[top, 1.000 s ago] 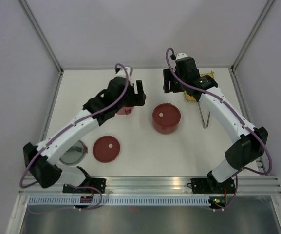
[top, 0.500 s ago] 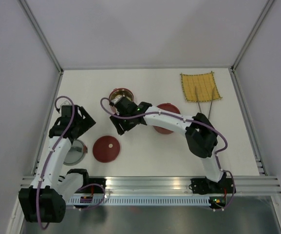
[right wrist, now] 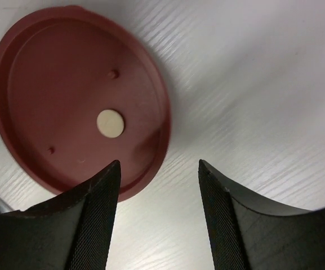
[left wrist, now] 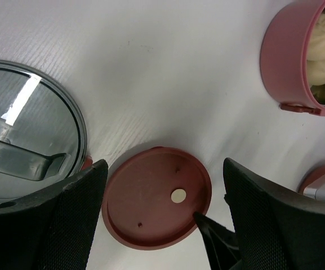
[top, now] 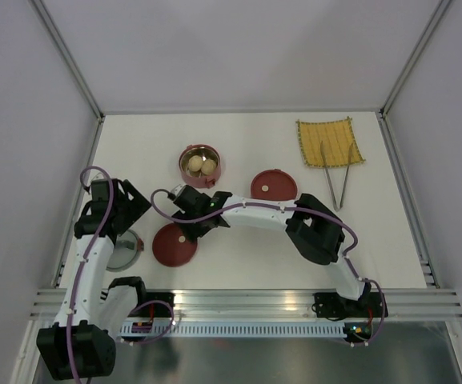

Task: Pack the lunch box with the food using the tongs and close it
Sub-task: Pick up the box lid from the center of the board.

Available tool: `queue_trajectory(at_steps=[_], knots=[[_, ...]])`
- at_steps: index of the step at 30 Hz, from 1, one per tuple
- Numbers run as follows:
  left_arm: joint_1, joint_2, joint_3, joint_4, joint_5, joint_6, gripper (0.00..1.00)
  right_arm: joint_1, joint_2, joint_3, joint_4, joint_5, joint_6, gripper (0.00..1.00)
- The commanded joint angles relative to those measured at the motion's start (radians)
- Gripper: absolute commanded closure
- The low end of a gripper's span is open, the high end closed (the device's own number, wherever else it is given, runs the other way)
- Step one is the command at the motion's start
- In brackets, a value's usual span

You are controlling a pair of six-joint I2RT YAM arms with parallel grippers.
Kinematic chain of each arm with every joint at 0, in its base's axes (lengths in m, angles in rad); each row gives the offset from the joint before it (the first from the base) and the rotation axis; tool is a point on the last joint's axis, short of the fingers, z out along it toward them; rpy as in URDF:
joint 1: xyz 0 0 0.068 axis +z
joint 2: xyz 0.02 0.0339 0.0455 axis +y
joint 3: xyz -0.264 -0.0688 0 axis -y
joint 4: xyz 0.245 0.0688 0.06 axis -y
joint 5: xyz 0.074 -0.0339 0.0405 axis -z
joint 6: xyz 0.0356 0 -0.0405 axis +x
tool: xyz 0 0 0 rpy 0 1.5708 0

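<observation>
**Right gripper** (right wrist: pixel 157 164): jaws moderately apart, nothing between them. One finger sits over the rim of the loose lid (right wrist: pixel 78 107), the other over bare table (top: pixel 247 136). The lid lies flat, pale knob (right wrist: pixel 110 122) up.

**Left gripper** (left wrist: pixel 165 166): jaws wide, empty, raised to the left of the same lid. A clear glass lid with a handle across it lies just left of the red lid.

**Food bowl** (top: pixel 199 164): open, beyond the lid and apart from it. It holds two beige balls (top: pixel 201 166).

**Second red lid** (top: pixel 274 184): right of the food bowl, partly hidden by the right arm.

**Tongs** (top: pixel 336 178): far right, well apart from both grippers. The joined end is on the table and the free ends are on the mat (top: pixel 329 142).
</observation>
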Motion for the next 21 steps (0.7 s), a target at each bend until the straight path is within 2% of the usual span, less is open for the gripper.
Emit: queue_trajectory(at_steps=[1,3,6,7,9,10,12,13,14,15,21], knots=[[0.007,-0.029,0.005,-0.012,-0.027,0.015,0.12,-0.007,0.040,0.006,0.053,0.079,0.017,0.37],[0.005,-0.034,0.014,-0.023,-0.049,0.018,0.12,-0.006,0.052,0.014,0.059,0.077,0.021,0.39],[0.007,-0.035,0.022,-0.035,-0.066,0.016,0.12,-0.006,0.083,0.012,0.083,0.075,0.031,0.50],[0.007,-0.035,0.025,-0.038,-0.069,0.013,0.12,-0.006,0.093,0.012,0.082,0.075,0.034,0.57],[0.007,-0.037,0.034,-0.047,-0.082,0.012,0.13,-0.006,0.095,0.002,0.093,0.086,0.040,0.62],[0.007,-0.039,0.037,-0.049,-0.086,0.010,0.13,-0.007,0.092,-0.003,0.096,0.092,0.041,0.69],[0.007,-0.040,0.046,-0.050,-0.096,0.012,0.12,-0.007,0.087,-0.003,0.096,0.131,0.043,0.77],[0.007,-0.040,0.048,-0.050,-0.098,0.012,0.13,-0.006,0.078,0.000,0.088,0.153,0.043,0.86],[0.007,-0.039,0.049,-0.050,-0.098,0.012,0.13,-0.010,0.074,0.009,0.073,0.172,0.043,0.90],[0.007,-0.040,0.048,-0.050,-0.096,0.012,0.13,-0.015,0.065,0.012,0.067,0.195,0.049,1.00],[0.007,-0.032,0.039,-0.024,-0.070,0.024,0.13,-0.133,-0.031,0.006,0.076,0.099,0.106,1.00]])
